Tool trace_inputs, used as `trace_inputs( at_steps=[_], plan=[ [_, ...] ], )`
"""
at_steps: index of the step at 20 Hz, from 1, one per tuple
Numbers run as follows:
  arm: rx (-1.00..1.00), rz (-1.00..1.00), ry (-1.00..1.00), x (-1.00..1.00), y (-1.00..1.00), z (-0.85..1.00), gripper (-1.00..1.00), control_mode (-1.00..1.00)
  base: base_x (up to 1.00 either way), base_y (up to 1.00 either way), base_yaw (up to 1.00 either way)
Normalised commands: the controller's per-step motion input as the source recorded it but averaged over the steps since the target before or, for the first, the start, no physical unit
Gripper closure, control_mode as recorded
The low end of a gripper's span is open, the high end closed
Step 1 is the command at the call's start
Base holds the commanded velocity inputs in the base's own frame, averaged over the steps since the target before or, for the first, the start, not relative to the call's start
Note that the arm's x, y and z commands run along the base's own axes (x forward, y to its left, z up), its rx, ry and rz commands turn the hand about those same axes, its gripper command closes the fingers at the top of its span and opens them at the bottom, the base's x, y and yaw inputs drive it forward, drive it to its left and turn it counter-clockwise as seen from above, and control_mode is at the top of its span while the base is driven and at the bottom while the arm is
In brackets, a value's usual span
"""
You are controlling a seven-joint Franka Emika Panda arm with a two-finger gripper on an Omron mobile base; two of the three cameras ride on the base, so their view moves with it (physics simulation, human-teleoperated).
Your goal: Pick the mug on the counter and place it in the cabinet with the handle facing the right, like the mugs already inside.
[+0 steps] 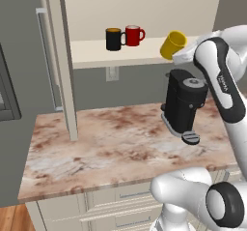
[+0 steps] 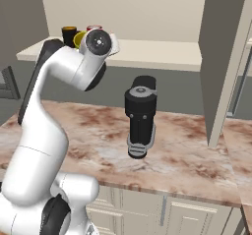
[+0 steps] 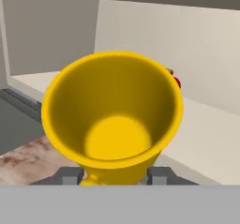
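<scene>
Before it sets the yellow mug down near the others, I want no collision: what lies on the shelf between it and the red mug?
Nothing: in the left base view, bare shelf board separates the tilted yellow mug from the red mug.

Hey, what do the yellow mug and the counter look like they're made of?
The yellow mug looks like glazed ceramic: smooth, uniform colour, thick rounded rim, though a render leaves plastic possible. The counter looks like polished marble or stone: mottled beige and reddish-brown veining on a flat slab.
</scene>
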Motion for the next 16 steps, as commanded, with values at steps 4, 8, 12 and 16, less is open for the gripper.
trace_inputs(
  at_steps=[4, 8, 12, 16],
  plan=[
    [0.00, 0.06, 0.06, 0.49, -0.11, 0.00, 1.00, -1.00, 0.00, 0.00, 0.00],
    [0.00, 0.07, 0.07, 0.44, -0.03, -0.01, 1.00, -1.00, 0.00, 0.00, 0.00],
    [0.00, 0.06, 0.06, 0.34, 0.00, 0.00, 1.00, -1.00, 0.00, 0.00, 0.00],
    [0.00, 0.05, 0.03, 0.28, -0.04, 0.00, 1.00, -1.00, 0.00, 0.00, 0.00]
  ],
)
